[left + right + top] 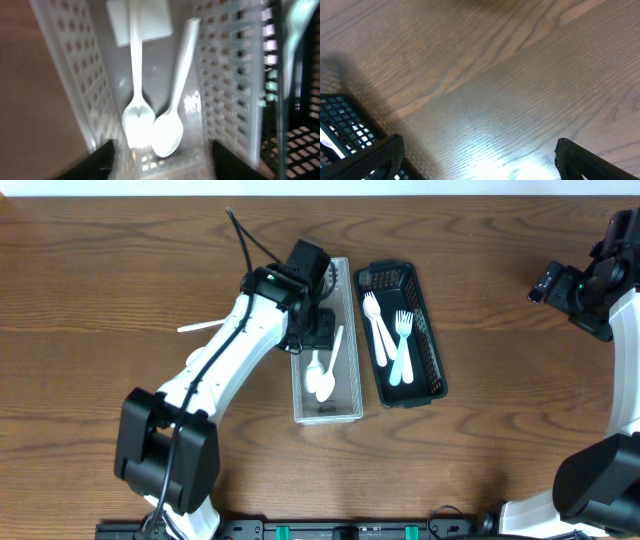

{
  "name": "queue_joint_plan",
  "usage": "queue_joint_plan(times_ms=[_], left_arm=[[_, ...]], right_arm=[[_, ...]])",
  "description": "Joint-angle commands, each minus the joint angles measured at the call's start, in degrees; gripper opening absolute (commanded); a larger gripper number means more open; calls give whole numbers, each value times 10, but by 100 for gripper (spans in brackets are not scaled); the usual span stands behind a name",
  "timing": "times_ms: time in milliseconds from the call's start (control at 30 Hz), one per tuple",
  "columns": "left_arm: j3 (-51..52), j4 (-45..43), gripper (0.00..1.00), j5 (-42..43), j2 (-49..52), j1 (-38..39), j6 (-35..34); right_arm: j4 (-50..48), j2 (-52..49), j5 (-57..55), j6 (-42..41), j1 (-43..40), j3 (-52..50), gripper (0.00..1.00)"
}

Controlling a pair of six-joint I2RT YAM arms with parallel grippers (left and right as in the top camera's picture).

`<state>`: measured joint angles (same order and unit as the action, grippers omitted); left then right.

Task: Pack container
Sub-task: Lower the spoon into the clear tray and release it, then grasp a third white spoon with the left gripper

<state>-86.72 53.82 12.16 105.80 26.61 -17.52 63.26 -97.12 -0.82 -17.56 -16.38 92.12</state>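
Note:
A white perforated container (345,405) holds two white plastic spoons (320,378); they also show in the left wrist view (167,130) lying side by side, bowls toward the camera. A black perforated container (432,355) beside it holds white forks (400,350). My left gripper (312,330) is open and empty, hovering over the far half of the white container (230,85). My right gripper (560,285) is open and empty above bare table at the far right. A white utensil (198,327) lies on the table left of the left arm.
The wooden table (500,450) surrounds both containers. The black container's corner (345,130) shows at the left edge of the right wrist view. Cables run from the left arm toward the back.

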Motion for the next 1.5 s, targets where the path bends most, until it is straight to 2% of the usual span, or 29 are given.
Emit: queue_joint_plan(times_ms=[0,67,167,233,300,433,600,733,1267,1333,1367,1400,1433,1467], left_arm=[[-27,29,82,-12,-27,-20,57],[-38,58,87,-31,-40,-37,113],[-40,87,90,-109,-54,-70,166],[-38,94,90,-156,-53,-98,216],[-29,93,90,-163,-50,-125,282],[-16,87,80,-162,-27,-176,400],[-10,68,68,-127,22,-214,505],[-10,45,60,-126,72,-223,532],[-8,13,53,-129,186,-226,535],[-8,13,47,-129,194,-227,535],[-8,14,40,-128,197,-228,535],[-8,16,31,-129,197,-228,535],[-8,18,15,-128,197,-227,535],[-9,24,6,-129,196,-227,532]], right_arm=[[2,-3,2,-6,-2,-4,99],[3,-3,2,-6,-2,-4,99],[4,-3,2,-6,-2,-4,99],[4,-3,2,-6,-2,-4,99],[4,-3,2,-6,-2,-4,99],[3,-3,2,-6,-2,-4,99],[-2,-3,2,-6,-2,-4,99],[-2,-3,2,-6,-2,-4,99],[-2,-3,-9,3,-2,-4,99],[-1,-3,-11,5,-2,-4,99],[0,-3,-12,5,-2,-4,99],[0,-3,-13,5,-2,-4,99],[0,-3,-13,5,-2,-4,99],[1,-3,-13,5,-2,-4,99]])
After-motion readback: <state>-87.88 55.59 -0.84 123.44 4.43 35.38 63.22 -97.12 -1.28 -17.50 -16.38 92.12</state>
